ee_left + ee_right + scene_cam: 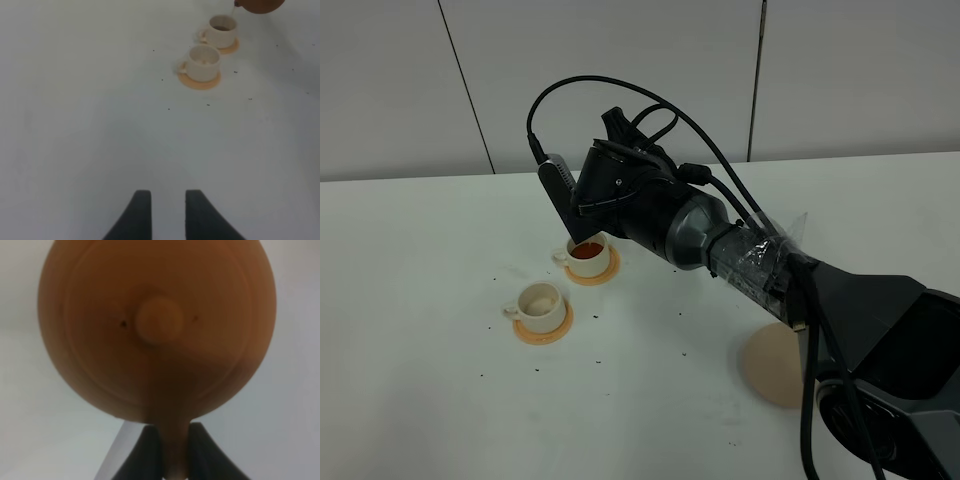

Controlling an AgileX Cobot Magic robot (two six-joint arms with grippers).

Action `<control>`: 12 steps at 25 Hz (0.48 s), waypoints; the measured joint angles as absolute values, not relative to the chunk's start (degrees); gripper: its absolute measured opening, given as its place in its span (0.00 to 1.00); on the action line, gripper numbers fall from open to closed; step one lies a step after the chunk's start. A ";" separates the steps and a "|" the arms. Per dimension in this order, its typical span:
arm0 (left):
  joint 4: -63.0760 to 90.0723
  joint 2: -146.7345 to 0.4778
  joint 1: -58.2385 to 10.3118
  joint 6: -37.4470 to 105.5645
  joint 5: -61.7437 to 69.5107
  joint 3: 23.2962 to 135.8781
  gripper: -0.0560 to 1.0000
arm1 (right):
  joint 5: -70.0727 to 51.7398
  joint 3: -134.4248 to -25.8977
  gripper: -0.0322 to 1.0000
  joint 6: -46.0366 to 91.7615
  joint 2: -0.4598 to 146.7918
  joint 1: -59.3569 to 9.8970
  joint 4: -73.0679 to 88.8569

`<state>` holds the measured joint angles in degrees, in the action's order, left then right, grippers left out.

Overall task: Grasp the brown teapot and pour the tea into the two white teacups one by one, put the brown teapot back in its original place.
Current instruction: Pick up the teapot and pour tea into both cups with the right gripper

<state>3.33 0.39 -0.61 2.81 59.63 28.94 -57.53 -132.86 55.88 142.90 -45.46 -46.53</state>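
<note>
The brown teapot [155, 330] fills the right wrist view, lid toward the camera. My right gripper [174, 434] is shut on its handle. In the high view the right arm [650, 205] reaches across and hides the teapot above the farther white teacup [587, 255], which holds dark tea [586, 251]. The left wrist view shows the teapot's underside [260, 5] tilted over that teacup [221, 31]. The nearer teacup [540, 300] [203, 62] looks empty. The pale tan coaster [772, 365] lies bare at the right. My left gripper [167, 215] is open and holds nothing, well short of the cups.
Each cup stands on a small orange coaster [544, 330] [603, 276]. Dark specks [598, 361] are scattered on the white table [410, 330] around the cups. A grey panelled wall [410, 80] runs behind the table's back edge.
</note>
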 joint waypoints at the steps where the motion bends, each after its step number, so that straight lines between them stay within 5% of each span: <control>1: 3.33 0.39 -0.61 2.81 59.63 28.94 0.28 | -57.58 -132.86 0.12 56.06 142.90 -45.46 -46.53; 12: 3.33 0.39 -0.61 2.81 59.63 28.94 0.28 | -57.46 -132.86 0.12 56.92 142.90 -45.46 -46.66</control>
